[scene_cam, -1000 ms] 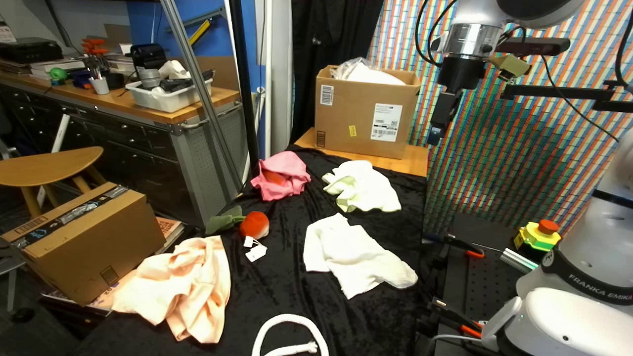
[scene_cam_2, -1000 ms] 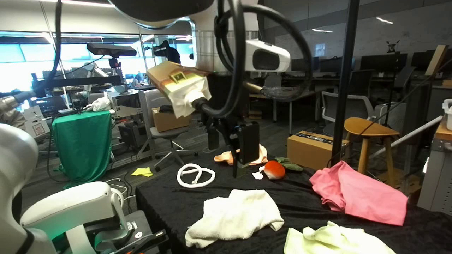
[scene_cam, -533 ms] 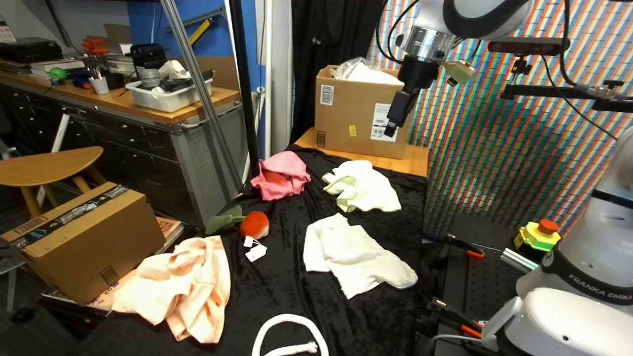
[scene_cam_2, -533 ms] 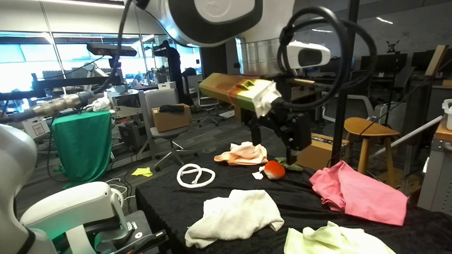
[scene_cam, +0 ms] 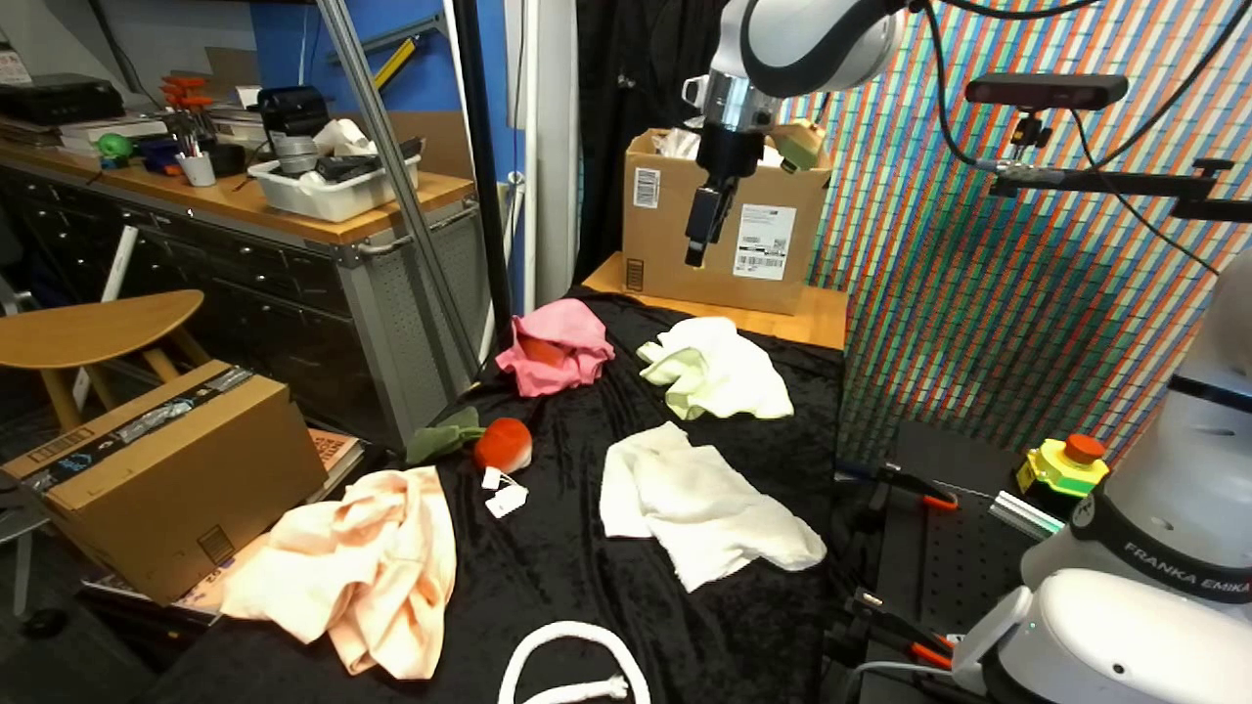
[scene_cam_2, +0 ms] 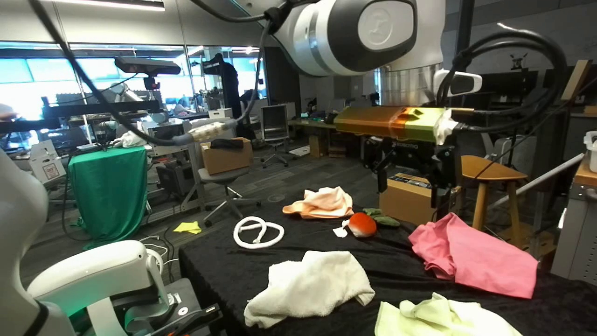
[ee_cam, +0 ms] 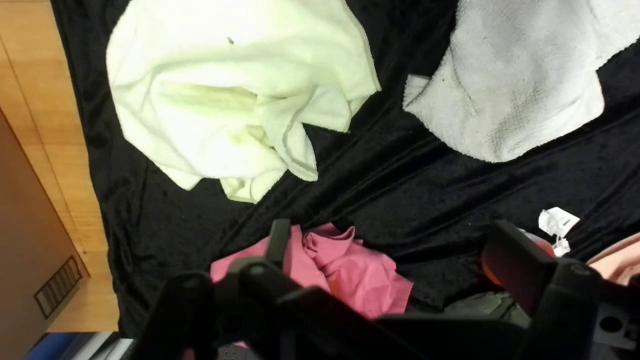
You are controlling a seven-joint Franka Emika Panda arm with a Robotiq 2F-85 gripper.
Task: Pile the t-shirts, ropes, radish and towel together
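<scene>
Pink cloth (scene_cam_2: 476,259) lies below gripper (scene_cam_2: 408,198), jaws apart, nothing held; a shallow pinch on loose folds could slip.

wrist view: near, facing down | both exterior views: opposite ends (black cloth (scene_cam: 553,577) shared)

You have a white towel (scene_cam: 685,508), rough matt terry | under the white towel, a black cover (scene_cam: 558,548), velvety, faintly shiny | near it, a pale green cloth (scene_cam: 724,372), fuzzy, matt | apart from it, a plush-looking radish (scene_cam: 504,442) | well apart from it, your arm (scene_cam: 1135,636), smooth glossy plastic-looking shell, and a box (scene_cam: 675,230), matt cardboard
</scene>
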